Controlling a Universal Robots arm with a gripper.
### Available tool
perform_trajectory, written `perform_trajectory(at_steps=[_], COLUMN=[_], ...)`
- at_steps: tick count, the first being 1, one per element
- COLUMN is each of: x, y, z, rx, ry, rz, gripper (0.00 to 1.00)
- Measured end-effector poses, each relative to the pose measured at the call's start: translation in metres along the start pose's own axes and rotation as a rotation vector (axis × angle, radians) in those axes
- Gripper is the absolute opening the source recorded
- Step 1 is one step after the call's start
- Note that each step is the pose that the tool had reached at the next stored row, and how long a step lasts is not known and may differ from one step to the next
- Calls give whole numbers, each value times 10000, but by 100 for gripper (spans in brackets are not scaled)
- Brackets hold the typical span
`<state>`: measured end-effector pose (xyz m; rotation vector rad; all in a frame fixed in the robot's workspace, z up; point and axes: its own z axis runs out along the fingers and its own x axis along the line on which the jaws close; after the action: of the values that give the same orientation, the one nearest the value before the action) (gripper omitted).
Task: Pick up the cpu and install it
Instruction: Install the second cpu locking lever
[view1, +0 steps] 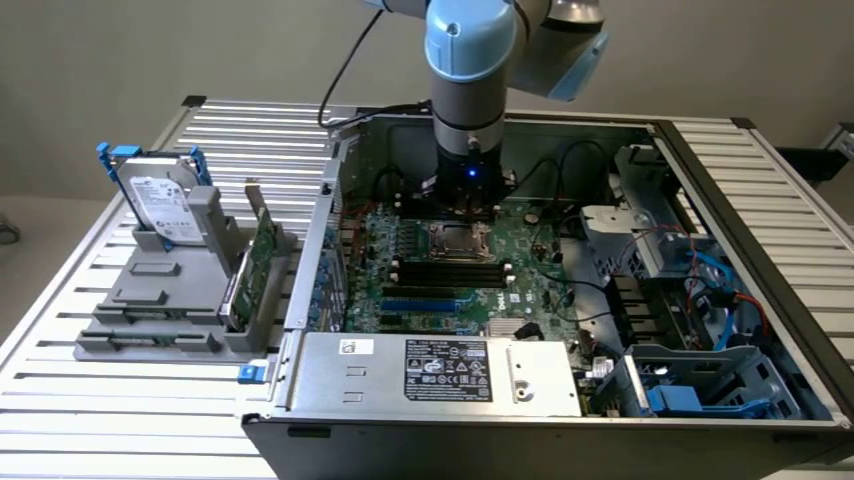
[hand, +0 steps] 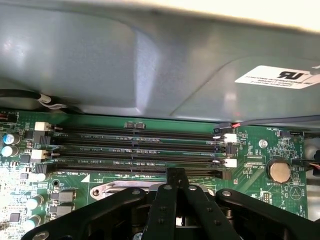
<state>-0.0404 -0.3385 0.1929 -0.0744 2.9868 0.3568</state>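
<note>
In the exterior view we see an open computer case (view1: 561, 280) lying on a table of silver slats (view1: 107, 400) before a plain pale wall. On the exterior view's left of the case stands a grey holder (view1: 174, 300) carrying a hard drive (view1: 163, 205) with a white label and blue bracket, set upright. Inside the case lies the green motherboard (view1: 454, 290), with a grey power supply (view1: 441, 375) bearing a black label along the near edge and blue brackets (view1: 694, 385) towards the exterior view's right. The arm (view1: 470, 80) comes straight down into the case, and the gripper (view1: 467, 205) sits just above the metal-framed socket (view1: 461, 242). We cannot make out the cpu here; the gripper's body hides whatever lies directly under it.

In the wrist view we look across the motherboard (hand: 260, 160) to the grey inner wall of the case (hand: 125, 65), which carries a white sticker (hand: 280, 77). Four dark memory slots (hand: 135, 152) run side by side, with a round coin battery (hand: 279, 170) near them. The black fingers (hand: 167, 200) are pressed together, clenched with no gap visible, their tips over the socket's metal frame (hand: 112, 189). We cannot tell whether the cpu sits beneath them; the linkage covers that spot.
</note>
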Motion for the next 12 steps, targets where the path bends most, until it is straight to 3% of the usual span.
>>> perform_trajectory(at_steps=[12], x=[-22], y=[-5], z=[16], rx=[-39], ry=[0], rz=[6], gripper=[11])
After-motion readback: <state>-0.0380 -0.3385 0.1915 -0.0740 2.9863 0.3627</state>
